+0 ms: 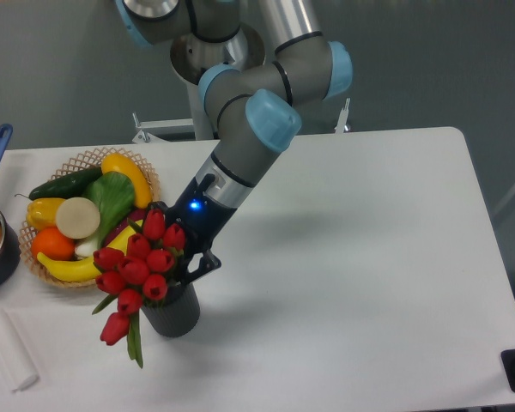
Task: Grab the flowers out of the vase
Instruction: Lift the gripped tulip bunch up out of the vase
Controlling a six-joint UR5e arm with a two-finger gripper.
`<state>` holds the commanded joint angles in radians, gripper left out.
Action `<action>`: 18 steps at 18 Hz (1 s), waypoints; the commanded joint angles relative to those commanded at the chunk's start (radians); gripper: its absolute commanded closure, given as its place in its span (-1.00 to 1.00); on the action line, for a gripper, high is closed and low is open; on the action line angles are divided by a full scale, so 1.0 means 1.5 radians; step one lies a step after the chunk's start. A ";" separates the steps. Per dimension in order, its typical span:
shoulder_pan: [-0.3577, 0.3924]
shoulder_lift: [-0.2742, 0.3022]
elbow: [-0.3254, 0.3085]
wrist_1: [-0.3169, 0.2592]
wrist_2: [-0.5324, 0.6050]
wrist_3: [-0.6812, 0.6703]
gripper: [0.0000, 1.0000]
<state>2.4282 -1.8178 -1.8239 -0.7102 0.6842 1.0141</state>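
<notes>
A white tabletop with rounded corners stands before a grey-green wall. The black two-finger gripper reaches into the bunch of red tulip buds with green stems; the blooms hide its fingers, so I cannot tell their spread. The bunch sits in the small dark grey cylindrical vase just below the fingers. A wicker basket of fruit and vegetables lies just beyond them.

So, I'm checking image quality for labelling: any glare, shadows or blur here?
Fixed camera: even light, soft shadows on the table beside the vase; flowers sharp; a blue light glows on the gripper, its jaws hidden behind the buds.
</notes>
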 joint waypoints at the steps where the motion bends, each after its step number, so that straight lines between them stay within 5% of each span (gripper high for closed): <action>1: 0.001 0.003 0.000 0.000 -0.006 -0.009 0.00; 18: 0.040 0.060 0.020 0.000 -0.077 -0.089 0.00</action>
<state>2.4881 -1.7273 -1.7933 -0.7102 0.5691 0.8806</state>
